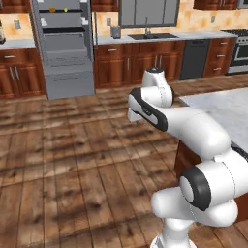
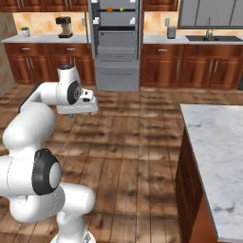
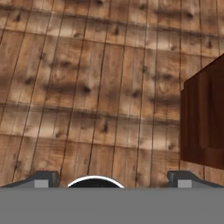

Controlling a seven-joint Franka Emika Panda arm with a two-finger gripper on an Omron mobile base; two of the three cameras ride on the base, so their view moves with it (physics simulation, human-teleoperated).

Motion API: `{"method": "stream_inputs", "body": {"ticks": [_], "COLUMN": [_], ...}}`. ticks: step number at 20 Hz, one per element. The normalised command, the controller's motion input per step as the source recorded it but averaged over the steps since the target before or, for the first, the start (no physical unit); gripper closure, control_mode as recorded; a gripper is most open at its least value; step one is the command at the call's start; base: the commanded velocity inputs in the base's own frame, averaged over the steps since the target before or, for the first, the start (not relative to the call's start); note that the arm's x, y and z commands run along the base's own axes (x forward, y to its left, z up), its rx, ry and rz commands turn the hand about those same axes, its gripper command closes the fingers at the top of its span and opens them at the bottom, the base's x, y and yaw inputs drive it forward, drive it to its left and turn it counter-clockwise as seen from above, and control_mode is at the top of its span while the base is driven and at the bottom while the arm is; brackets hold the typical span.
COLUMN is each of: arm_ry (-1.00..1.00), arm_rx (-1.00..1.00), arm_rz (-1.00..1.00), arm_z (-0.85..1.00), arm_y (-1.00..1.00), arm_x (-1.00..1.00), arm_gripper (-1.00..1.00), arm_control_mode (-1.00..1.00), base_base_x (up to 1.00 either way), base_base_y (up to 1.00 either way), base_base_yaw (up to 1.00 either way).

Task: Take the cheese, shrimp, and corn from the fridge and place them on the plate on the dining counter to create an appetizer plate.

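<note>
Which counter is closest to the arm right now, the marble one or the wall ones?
The dining counter, the white-grey marble slab on the wood island beside the arm. The wall counters run along the far wall on both sides of the open fridge.

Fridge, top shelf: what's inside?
The fridge stands open across the room. On its top shelf sit a small orange item, likely the cheese, and a small yellow one, likely the corn. No shrimp can be made out at this distance.
</note>
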Motion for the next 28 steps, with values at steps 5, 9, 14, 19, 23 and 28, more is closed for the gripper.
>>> {"method": "stream_inputs", "body": {"ticks": [5,9,14,19,23,28], "arm_ry": [0.0,0.0,0.0,0.0,0.0,0.0], "arm_rx": [0.0,0.0,0.0,0.0,0.0,0.0], "arm_rz": [0.0,0.0,0.0,0.0,0.0,0.0], "arm_z": [0.0,0.0,0.0,0.0,0.0,0.0], "arm_y": [0.0,0.0,0.0,0.0,0.0,0.0], "arm_x": [0.0,0.0,0.0,0.0,0.0,0.0], "arm_gripper": [-1.0,-1.0,-1.0,-1.0,-1.0,-1.0], "arm_control_mode": [1.0,1.0,1.0,1.0,1.0,1.0], "base_base_x": [1.0,1.0,1.0,1.0,1.0,1.0], "base_base_y": [0.55,0.28,0.23,0.2,0.16,0.14], "base_base_yaw": [-0.14,-0.15,-0.07,0.03,0.14,0.12]}}
